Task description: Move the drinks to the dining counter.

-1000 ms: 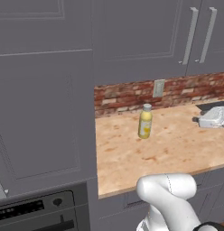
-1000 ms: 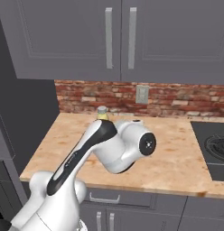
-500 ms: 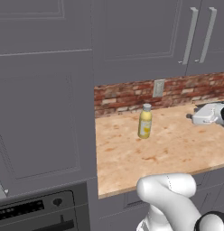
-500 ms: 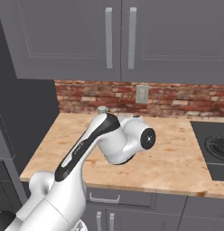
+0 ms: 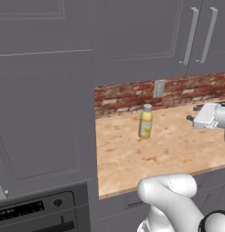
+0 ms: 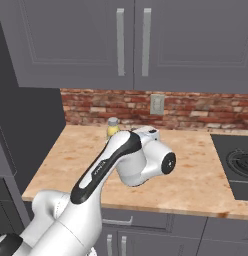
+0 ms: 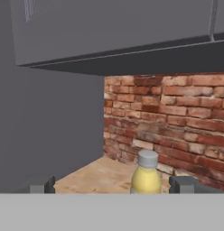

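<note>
Standing upright on the counter (image 5: 168, 154), close to the brick wall (image 5: 123, 97), the yellow bottle (image 5: 145, 121) waits with its long axis straight up and down. Off to its right, from the left base camera, the end effector (image 5: 192, 113) hangs above the wood at about bottle height, near but clearly apart from it, fingers aimed sideways toward it. So the bottle lies straight ahead of the fingers, along their pointing line. From the hand camera the bottle (image 7: 146, 175) sits between the two dark fingertips (image 7: 182, 183), a little right of the middle and still some way off. The jaws stand wide apart with nothing between them. My guess is that a level push forward would bring the fingers to either side of the body.

The bottle is slim, with a rounded yellow body, a narrower shoulder and a pale grey cap. It looks smooth, probably light, and easy to tip if nudged high.
</note>
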Controlling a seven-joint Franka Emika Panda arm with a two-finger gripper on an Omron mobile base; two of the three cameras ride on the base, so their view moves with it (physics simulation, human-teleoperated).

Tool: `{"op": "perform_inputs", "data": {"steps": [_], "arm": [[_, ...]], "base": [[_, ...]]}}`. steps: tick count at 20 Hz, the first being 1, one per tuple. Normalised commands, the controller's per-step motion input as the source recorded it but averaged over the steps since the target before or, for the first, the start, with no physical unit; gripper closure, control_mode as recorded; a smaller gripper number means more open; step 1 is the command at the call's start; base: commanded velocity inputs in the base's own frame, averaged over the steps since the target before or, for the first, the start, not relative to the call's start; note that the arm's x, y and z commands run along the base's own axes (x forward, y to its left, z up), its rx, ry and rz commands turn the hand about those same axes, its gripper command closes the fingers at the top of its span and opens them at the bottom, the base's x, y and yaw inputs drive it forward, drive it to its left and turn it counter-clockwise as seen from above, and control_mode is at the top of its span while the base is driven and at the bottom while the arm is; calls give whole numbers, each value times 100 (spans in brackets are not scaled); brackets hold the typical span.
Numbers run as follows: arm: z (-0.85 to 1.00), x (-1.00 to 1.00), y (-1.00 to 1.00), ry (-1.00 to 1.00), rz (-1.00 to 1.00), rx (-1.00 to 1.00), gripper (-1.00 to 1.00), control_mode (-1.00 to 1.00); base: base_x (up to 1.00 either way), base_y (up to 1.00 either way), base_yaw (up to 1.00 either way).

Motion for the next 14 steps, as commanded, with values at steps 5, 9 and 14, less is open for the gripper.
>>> {"op": "perform_inputs", "data": {"steps": [5,9,14], "arm": [[-3,10,5,-2,0,0,-100,-100],[-9,11,8,0,0,2,-100,-100],[-9,7,3,0,0,2,-100,-100]], "base": [[0,0,0],[0,0,0],[0,0,0]]}}
